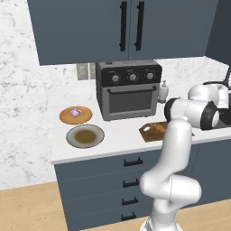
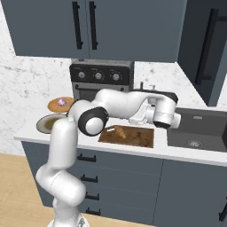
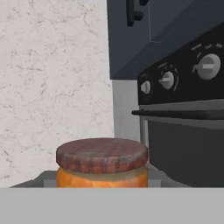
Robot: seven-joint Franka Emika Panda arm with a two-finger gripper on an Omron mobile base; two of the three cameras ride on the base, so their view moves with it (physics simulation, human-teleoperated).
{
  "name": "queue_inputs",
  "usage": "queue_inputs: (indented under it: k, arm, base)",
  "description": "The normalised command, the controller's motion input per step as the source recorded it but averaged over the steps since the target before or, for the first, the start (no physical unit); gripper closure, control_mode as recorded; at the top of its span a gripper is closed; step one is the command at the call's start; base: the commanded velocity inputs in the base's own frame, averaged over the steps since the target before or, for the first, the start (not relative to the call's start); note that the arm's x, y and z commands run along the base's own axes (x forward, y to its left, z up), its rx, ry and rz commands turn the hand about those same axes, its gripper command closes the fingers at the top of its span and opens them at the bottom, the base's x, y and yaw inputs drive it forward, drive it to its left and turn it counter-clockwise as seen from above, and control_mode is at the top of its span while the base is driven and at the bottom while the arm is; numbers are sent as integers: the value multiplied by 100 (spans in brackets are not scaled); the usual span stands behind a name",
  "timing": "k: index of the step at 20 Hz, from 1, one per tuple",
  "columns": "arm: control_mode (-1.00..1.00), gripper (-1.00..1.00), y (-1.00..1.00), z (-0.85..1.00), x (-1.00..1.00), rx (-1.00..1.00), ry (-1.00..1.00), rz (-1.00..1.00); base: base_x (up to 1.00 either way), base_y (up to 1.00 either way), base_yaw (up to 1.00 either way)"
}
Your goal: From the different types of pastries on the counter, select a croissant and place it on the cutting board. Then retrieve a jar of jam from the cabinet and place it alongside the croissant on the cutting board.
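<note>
**Jam jar in the end effector, heading for the cutting board**

The end effector [image 2: 142,116] is hanging at the centre of the right base view, just above the far edge of the cutting board [image 2: 135,138], and it is gripping the jam jar [image 3: 101,162]. In the hand view the jar is sitting at the bottom centre of the frame, right against the camera, its checked red lid on top and orange jam showing through the glass below; the fingertips themselves are hidden, so the clenched hold is judged from the jar's closeness. The croissant [image 2: 120,132] is already lying on the left part of the board. The toaster oven [image 1: 128,89] is standing behind the board at the centre of the left base view, with two plates [image 1: 85,136] on the table [image 1: 117,135] to the lower left.

The jar is likely rigid, fairly heavy for its size, smooth-sided and breakable, so a squeeze across the glass body just under the lid seems safest. The croissant looks soft and flaky; setting the jar beside it, not on it, is advisable.
</note>
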Motion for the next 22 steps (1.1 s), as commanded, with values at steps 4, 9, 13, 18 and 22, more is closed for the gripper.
queue_inputs:
  k: [4, 9, 13, 18, 22]
  arm:
    - [-100, 100, -16, -56, -1, 0, 0, -1]
    - [-100, 100, -19, -47, -4, 0, 0, -2]
    - [-100, 100, -3, -48, 0, 0, 0, 0]
    - [-100, 100, -1, -33, 0, 0, 2, 0]
    - [-100, 100, -4, -14, 0, 2, 1, 0]
  base:
    - [0, 0, 0]
    - [0, 0, 0]
    - [0, 0, 0]
    - [0, 0, 0]
    - [0, 0, 0]
